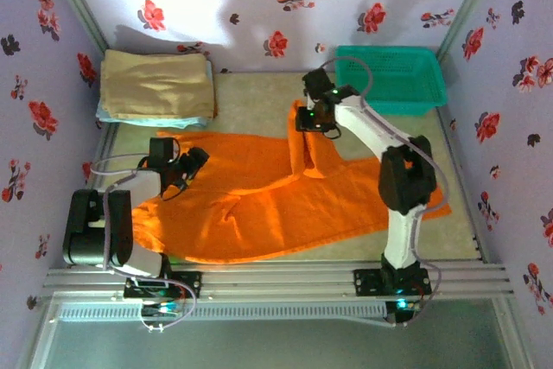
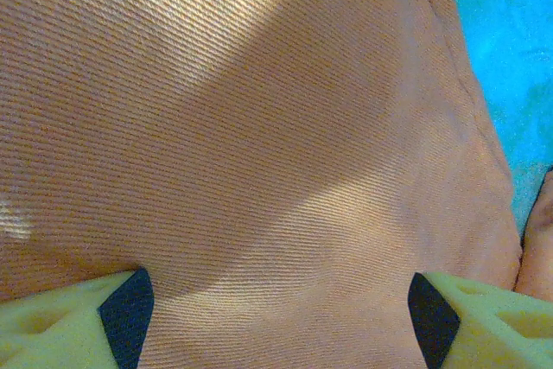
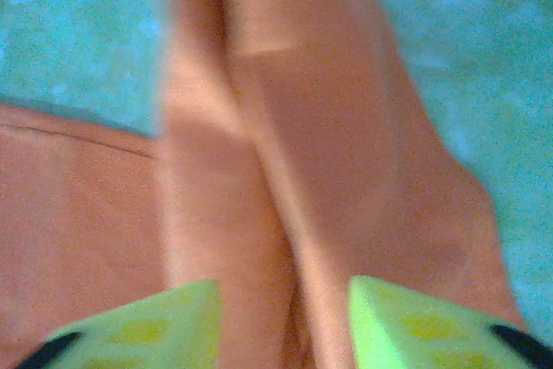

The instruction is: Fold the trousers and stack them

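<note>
Currently, orange trousers [image 1: 285, 205] fast in right hand [image 3: 283, 300]; left hand [image 2: 278, 304] agape.

Beige table [image 1: 251, 97], orange trousers [image 1: 285, 209] spread across it, folded cloth stack [image 1: 155, 84] far-left, green basket [image 1: 390, 50] far-right

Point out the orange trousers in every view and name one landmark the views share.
Top external: the trousers lie spread across the middle of the table mat.
Left wrist: cloth at left and centre, hem at right.
Right wrist: a bunched fold runs up the centre from the right tool.
Shared landmark: the table mat bordering the cloth.
</note>
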Robot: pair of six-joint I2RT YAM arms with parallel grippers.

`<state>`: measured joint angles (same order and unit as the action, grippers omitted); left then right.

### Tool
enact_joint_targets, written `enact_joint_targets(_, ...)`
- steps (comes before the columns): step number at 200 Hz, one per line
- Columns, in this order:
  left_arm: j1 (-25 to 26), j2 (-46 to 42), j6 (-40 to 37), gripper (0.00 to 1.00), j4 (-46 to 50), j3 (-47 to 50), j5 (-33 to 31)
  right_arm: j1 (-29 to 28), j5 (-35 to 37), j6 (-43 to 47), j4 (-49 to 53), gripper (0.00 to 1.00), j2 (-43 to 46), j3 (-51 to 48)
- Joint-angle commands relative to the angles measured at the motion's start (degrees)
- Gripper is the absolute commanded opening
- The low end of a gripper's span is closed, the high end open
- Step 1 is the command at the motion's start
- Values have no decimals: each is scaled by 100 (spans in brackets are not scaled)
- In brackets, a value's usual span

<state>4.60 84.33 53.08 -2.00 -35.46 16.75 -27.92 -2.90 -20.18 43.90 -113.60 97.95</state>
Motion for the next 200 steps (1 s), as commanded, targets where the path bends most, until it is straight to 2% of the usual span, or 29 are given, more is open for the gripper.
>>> enact_joint_targets(1, -21, 25, -201, 82, 207, 236, 6, -91, 321, 7, 311, 59, 453, 183)
enact_joint_targets(41, -21, 14, -141, 83, 131, 312, 58, 207, 816, -765, -479, 62, 2003, -1638)
enact_joint_targets(74, -21, 21, -78, 83, 33, 355, 155, 991, -254, -1724, -1559, 48, 2686, -3451)
enact_joint_targets(84, -21, 16, -78, 83, 33, 349, 161, 1138, -323, -1817, -1709, 43, 2696, -3735)
enact_joint_targets(148, -21, -49, 29, 83, -134, 616, 209, 1264, 30, -1363, -1644, 47, 1474, -3560)
enact_joint_targets(183, -21, -55, 27, 83, -149, 681, 217, 1266, 26, -1337, -1580, 43, 924, -3223)
enact_joint_targets(200, -19, -83, 20, 83, -136, 682, 214, 1270, 4, -1351, -1665, 37, 915, -3251)
